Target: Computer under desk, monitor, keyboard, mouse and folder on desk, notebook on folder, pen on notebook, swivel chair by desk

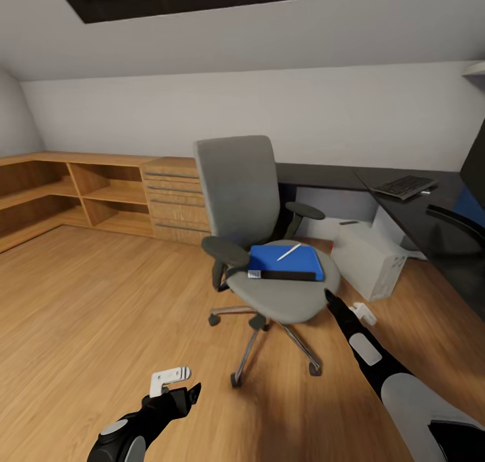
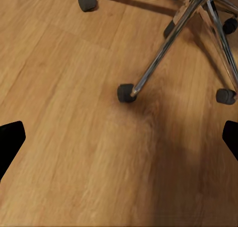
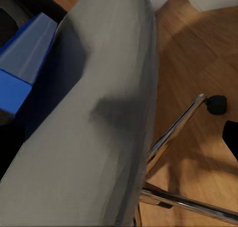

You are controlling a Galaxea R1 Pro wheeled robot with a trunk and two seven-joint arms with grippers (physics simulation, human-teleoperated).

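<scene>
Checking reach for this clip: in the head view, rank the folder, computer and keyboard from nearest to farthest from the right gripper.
From the right gripper:
1. Folder, on the chair seat just ahead.
2. Computer, on the floor by the desk.
3. Keyboard, on the desk, farther back.

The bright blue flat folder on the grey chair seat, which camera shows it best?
The head view: the bright blue flat folder lies whole on the grey padded swivel chair seat. The right wrist view catches just a blue corner inside the seat edge. The left wrist view looks at chair legs and floor.

I log: swivel chair (image 1: pixel 266 246) matt grey cloth, glossy chrome base; floor (image 1: pixel 101 300) smooth wood planks; desk (image 1: pixel 431 213) glossy black.
</scene>
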